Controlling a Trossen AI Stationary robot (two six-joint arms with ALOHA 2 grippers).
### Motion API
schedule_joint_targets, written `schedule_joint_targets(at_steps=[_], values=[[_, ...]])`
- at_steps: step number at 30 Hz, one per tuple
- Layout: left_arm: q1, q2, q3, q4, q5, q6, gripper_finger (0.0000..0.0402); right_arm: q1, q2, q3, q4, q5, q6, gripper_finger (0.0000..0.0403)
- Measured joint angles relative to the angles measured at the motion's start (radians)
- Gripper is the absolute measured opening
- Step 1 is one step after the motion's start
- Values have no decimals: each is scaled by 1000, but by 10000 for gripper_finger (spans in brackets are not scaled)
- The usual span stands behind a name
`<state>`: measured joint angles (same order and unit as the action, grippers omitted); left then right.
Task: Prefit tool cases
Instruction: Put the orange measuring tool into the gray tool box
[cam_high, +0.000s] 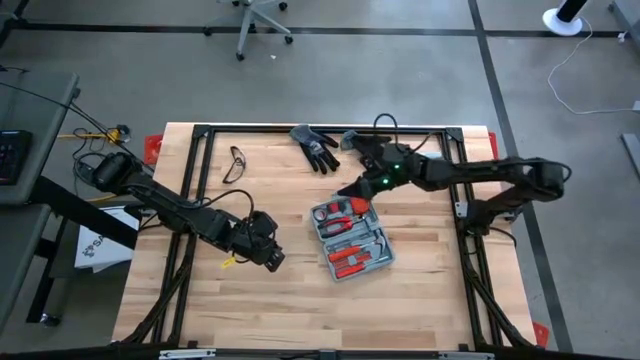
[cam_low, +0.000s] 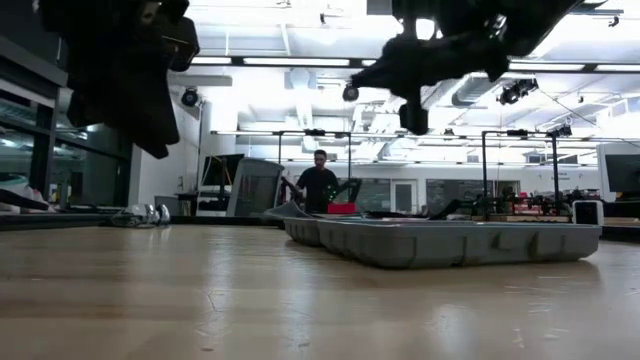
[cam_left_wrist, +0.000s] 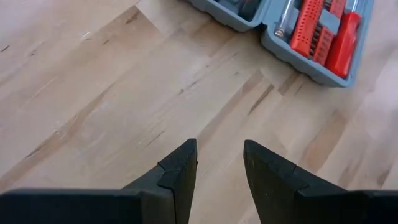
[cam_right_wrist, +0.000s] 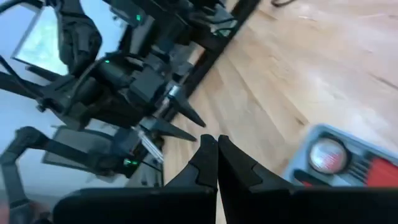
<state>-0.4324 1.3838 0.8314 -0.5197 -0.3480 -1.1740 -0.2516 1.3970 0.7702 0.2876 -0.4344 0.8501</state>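
Note:
The grey-blue tool case (cam_high: 350, 238) lies open and flat on the wooden table, both halves up, red-handled tools in its moulded trays. The left wrist view shows its corner (cam_left_wrist: 311, 43), and the low view its grey wall (cam_low: 450, 243). My left gripper (cam_left_wrist: 221, 149) hangs open over bare wood to the left of the case (cam_high: 275, 260). My right gripper (cam_right_wrist: 217, 140) is shut on nothing and hovers above the case's far end (cam_high: 342, 192), pointing toward the table's left.
Black gloves (cam_high: 315, 148) lie near the far edge, and a pair of safety glasses (cam_high: 235, 162) at the far left. A black frame (cam_high: 300, 130) runs around the table top. A person (cam_low: 318, 185) stands in the room beyond. Bare wood stretches along the near edge.

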Motion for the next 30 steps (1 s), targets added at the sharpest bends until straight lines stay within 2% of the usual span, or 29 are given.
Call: schedule_joint_targets(at_steps=[6,12,30], values=[[0,0,0,2,3,0,126,-22,-77,1,-96,40,-32,0],[0,0,0,1,5,0,126,-37,-83,0,-98,30,-8,0],[0,0,0,1,5,0,126,36,-83,0,-129,39,-47,0]])
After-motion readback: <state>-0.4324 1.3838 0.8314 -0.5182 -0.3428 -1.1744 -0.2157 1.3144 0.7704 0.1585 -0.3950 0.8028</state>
